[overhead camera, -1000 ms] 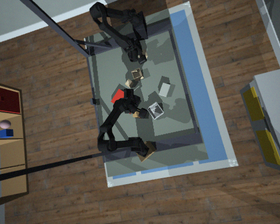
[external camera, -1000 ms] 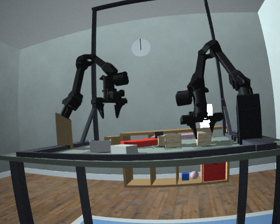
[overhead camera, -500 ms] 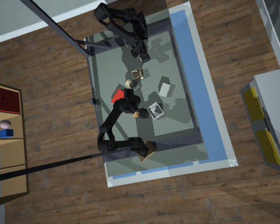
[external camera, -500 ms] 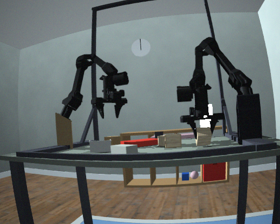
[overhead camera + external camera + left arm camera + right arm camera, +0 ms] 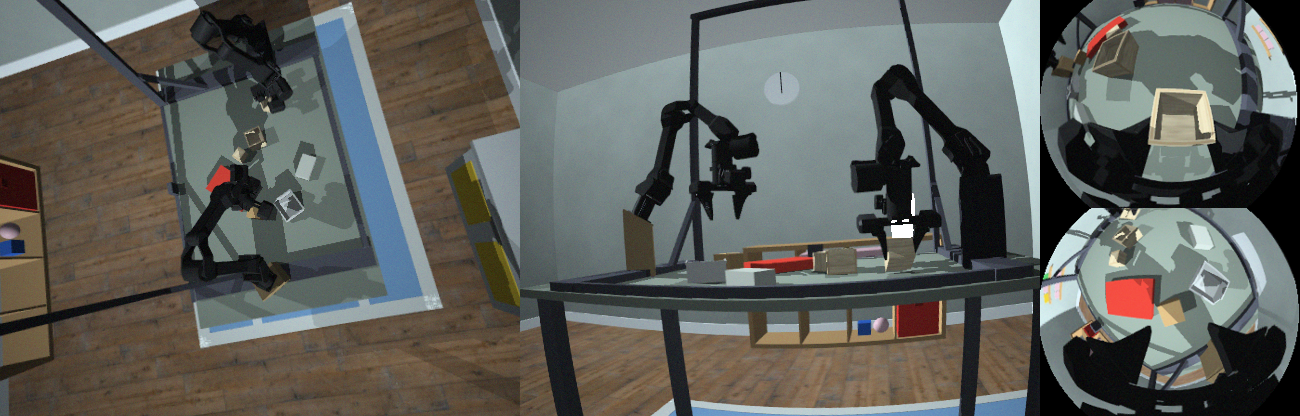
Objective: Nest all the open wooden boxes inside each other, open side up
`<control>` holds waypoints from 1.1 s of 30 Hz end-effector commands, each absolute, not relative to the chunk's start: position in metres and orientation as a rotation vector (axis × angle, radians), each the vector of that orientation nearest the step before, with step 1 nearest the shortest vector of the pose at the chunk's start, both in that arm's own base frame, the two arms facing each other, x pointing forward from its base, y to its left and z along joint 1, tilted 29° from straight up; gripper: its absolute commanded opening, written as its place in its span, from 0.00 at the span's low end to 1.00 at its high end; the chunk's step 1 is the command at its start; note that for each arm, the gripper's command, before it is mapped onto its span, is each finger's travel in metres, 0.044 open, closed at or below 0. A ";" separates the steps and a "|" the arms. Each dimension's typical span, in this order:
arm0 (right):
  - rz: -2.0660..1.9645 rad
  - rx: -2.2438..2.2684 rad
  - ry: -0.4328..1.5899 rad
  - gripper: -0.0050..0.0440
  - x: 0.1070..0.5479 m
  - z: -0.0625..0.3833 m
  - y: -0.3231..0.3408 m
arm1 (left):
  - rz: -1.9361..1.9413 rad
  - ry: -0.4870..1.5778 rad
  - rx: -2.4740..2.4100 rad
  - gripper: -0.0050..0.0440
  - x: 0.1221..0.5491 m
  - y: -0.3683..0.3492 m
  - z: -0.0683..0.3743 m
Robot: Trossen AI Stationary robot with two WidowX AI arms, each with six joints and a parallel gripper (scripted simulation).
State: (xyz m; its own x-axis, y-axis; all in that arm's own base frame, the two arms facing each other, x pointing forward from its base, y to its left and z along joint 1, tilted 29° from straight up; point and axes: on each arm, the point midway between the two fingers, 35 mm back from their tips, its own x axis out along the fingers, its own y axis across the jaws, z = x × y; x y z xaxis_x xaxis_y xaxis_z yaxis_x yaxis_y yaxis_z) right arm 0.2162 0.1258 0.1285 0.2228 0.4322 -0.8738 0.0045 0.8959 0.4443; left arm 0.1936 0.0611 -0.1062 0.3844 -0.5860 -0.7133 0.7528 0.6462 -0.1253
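My left gripper (image 5: 269, 102) (image 5: 900, 240) is shut on a light wooden box (image 5: 900, 256) and holds it, a little tilted, low over the far end of the table. In the left wrist view this box (image 5: 1180, 119) shows its open inside. An open wooden box (image 5: 255, 136) (image 5: 841, 261) (image 5: 1115, 54) sits open side up near the table's middle. A smaller wooden box (image 5: 241, 155) (image 5: 820, 261) lies touching it. Another small wooden box (image 5: 252, 214) (image 5: 1173, 315) lies on the table under my right gripper (image 5: 262, 210) (image 5: 722, 207) (image 5: 1180, 328). That gripper is open, empty and high above the table.
A red block (image 5: 218, 177) (image 5: 1129, 297) lies beside the right arm. A grey open box (image 5: 290, 205) (image 5: 1211, 283) and a white block (image 5: 306, 166) (image 5: 751, 276) lie further out. A wooden board (image 5: 276, 282) (image 5: 639, 242) leans at the right arm's base. A raised rim runs around the table.
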 end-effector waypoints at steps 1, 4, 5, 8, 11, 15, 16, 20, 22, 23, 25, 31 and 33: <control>0.318 0.391 1.302 0.92 0.216 0.134 0.126 | -0.869 0.723 0.209 0.00 0.194 0.067 -0.108; 0.318 0.391 1.302 0.92 0.216 0.134 0.126 | -0.875 0.668 0.181 0.00 0.192 0.068 -0.111; 0.318 0.391 1.302 0.92 0.216 0.134 0.126 | -0.875 0.668 0.181 0.00 0.192 0.068 -0.111; 0.318 0.391 1.302 0.92 0.216 0.134 0.126 | -0.874 0.621 0.160 0.00 0.191 0.070 -0.114; 0.318 0.391 1.302 0.92 0.216 0.134 0.126 | -0.873 0.602 0.151 0.00 0.190 0.070 -0.115; 0.318 0.391 1.302 0.92 0.216 0.134 0.126 | -0.877 0.519 0.111 0.00 0.187 0.072 -0.120; 0.318 0.391 1.302 0.92 0.216 0.134 0.126 | -0.876 0.500 0.102 0.00 0.187 0.072 -0.121; 0.318 0.391 1.302 0.92 0.216 0.134 0.126 | -0.876 0.470 0.087 0.00 0.186 0.073 -0.123; 0.318 0.391 1.302 0.92 0.216 0.134 0.126 | -0.878 0.451 0.078 0.00 0.185 0.073 -0.124; 0.318 0.391 1.302 0.92 0.216 0.134 0.126 | -0.878 0.451 0.078 0.00 0.185 0.073 -0.124; 0.318 0.391 1.302 0.92 0.216 0.134 0.126 | -0.877 0.398 0.053 0.00 0.184 0.074 -0.127; 0.318 0.391 1.302 0.92 0.216 0.134 0.126 | -0.874 0.351 0.031 0.00 0.183 0.074 -0.130; 0.318 0.391 1.302 0.92 0.216 0.134 0.126 | -0.876 0.315 0.014 0.00 0.182 0.074 -0.133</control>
